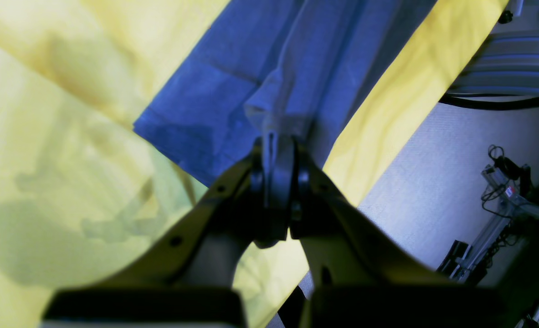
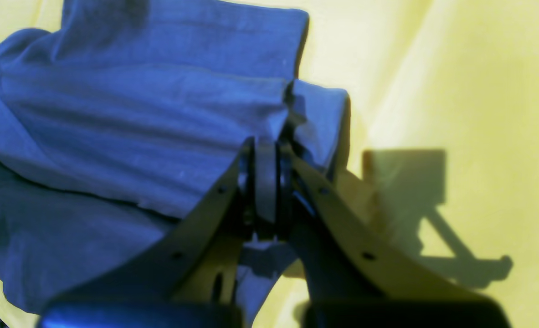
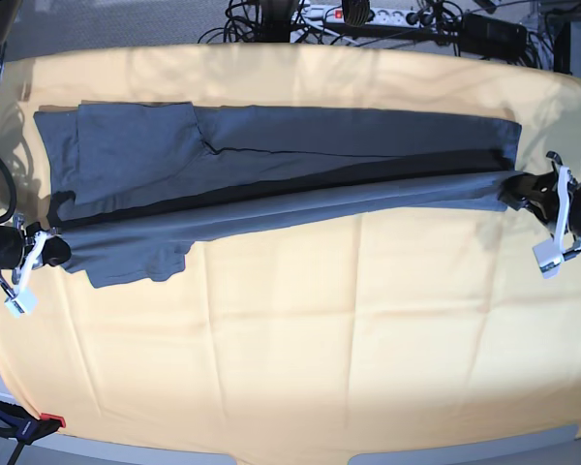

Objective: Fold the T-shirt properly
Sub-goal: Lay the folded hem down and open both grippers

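Observation:
The T-shirt (image 3: 271, 165) is a dark slate-blue garment stretched lengthwise across the far half of the yellow-covered table (image 3: 300, 329). Its near long edge is lifted and folded over between the two grippers. On the right of the base view my left gripper (image 3: 519, 187) is shut on the T-shirt's edge; the left wrist view shows a pinch of cloth (image 1: 274, 114) between the closed fingers (image 1: 276, 150). At the base view's left my right gripper (image 3: 56, 252) is shut on the other end, with fabric (image 2: 160, 123) bunched at its fingertips (image 2: 267, 155).
A yellow cloth covers the whole table. Cables and a power strip (image 3: 368, 15) lie on the floor beyond the far edge. A red-handled clamp (image 3: 24, 422) grips the near left corner. The table's far edge (image 1: 378, 182) shows in the left wrist view, with floor and frame parts beyond.

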{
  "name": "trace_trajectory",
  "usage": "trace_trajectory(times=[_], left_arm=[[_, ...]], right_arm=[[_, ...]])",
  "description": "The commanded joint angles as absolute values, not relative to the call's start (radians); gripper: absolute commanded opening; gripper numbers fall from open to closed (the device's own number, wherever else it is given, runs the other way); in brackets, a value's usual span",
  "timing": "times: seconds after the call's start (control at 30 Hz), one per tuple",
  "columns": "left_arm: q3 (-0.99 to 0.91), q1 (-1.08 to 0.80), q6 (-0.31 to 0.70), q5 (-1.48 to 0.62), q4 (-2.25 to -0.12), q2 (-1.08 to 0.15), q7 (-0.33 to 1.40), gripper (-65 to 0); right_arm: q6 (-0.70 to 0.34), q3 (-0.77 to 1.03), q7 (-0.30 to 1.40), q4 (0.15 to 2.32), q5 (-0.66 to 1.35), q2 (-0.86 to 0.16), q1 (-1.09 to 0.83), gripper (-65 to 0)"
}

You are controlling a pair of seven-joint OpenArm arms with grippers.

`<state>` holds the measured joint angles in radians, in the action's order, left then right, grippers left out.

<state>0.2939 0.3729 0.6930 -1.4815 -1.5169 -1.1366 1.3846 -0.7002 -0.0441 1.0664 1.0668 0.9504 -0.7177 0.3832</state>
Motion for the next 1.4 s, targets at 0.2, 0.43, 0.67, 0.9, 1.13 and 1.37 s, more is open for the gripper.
trace_trajectory(times=[0.2,0.43,0.67,0.9,1.13,1.37], left_arm=[[0.278,0.385,0.698,-1.484,-1.522,-1.169,1.396,-52.8],[0.278,0.306,0.695,-1.484,-1.522,-1.169,1.396,-26.7],[0.278,0.258,0.695,-1.484,-1.522,-1.167,1.396,-26.7],[0.278,0.258,0.695,-1.484,-1.522,-1.166,1.396,-26.7],[0.278,0.258,0.695,-1.484,-1.522,-1.166,1.396,-26.7],[0.278,0.258,0.695,-1.484,-1.522,-1.166,1.396,-26.8]], right_arm=[[-0.698,-0.034,1.056,1.084,1.055,-0.775,0.419,-24.0],[-0.698,-0.033,1.012,1.087,1.127,-0.774,0.465,-24.1],[-0.671,-0.033,0.833,1.087,0.78,-0.621,0.465,-24.1],[-0.495,-0.033,0.772,1.085,0.502,-0.537,0.459,-24.3],[-0.457,-0.033,0.853,1.079,0.553,-0.526,0.434,-24.3],[-0.528,-0.033,0.854,1.018,0.663,-0.527,0.388,-28.4]])
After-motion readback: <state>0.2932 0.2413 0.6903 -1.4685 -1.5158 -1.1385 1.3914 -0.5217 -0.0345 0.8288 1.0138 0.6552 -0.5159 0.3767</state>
